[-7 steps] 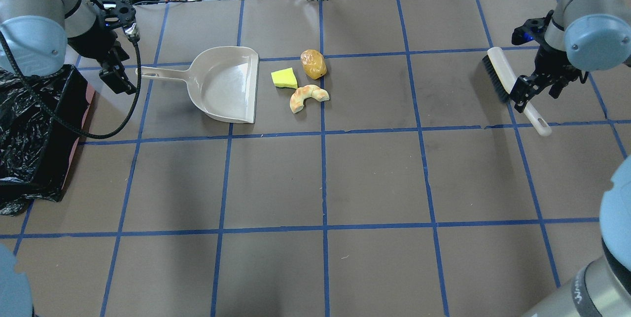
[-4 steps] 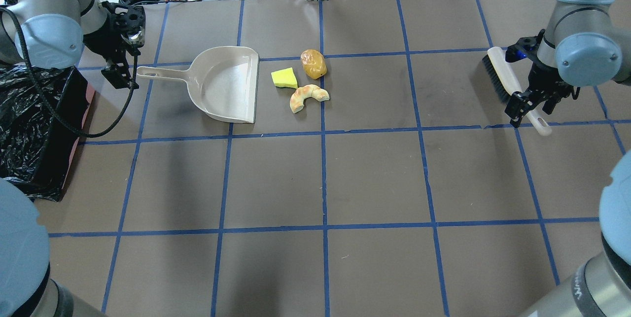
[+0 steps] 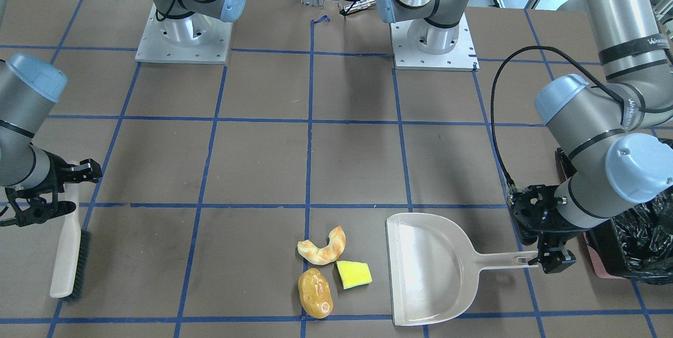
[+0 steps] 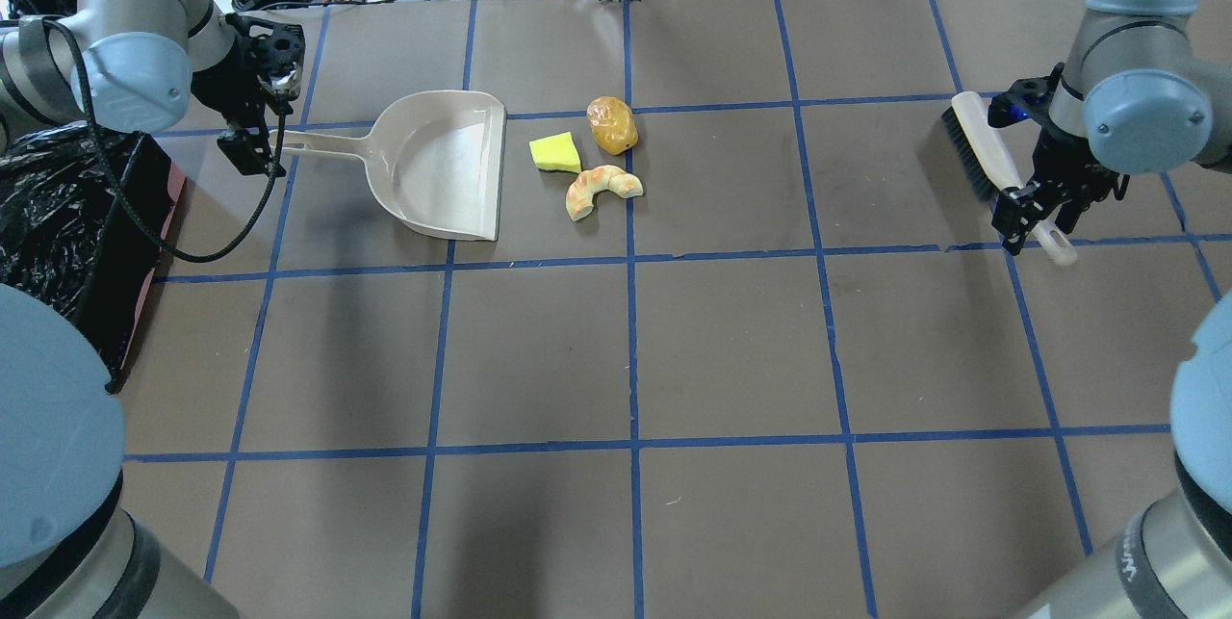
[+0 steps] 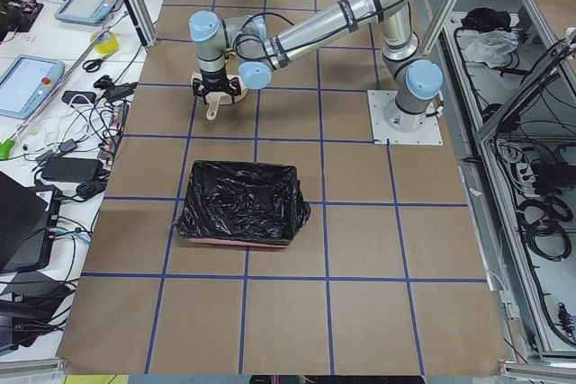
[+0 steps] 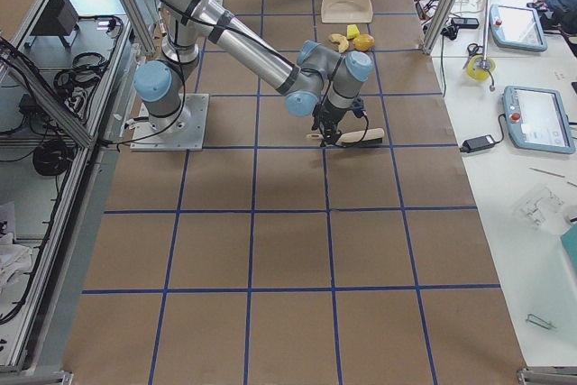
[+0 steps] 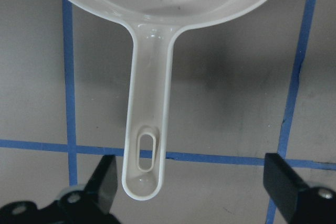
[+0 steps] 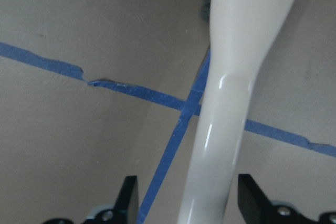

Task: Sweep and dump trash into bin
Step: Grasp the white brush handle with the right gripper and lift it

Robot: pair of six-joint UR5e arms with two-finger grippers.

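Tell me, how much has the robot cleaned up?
Nothing is swept yet: the croissant, golden lump and sponge wedge lie beside the dustpan. The left gripper is open above the dustpan's handle, the right gripper open astride the brush handle. To do: grip, sweep, dump in the bin.

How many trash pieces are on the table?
3, clustered off the open edge of the dustpan: yellow sponge wedge nearest it, golden-brown lump and croissant just past the sponge. None appears hidden.
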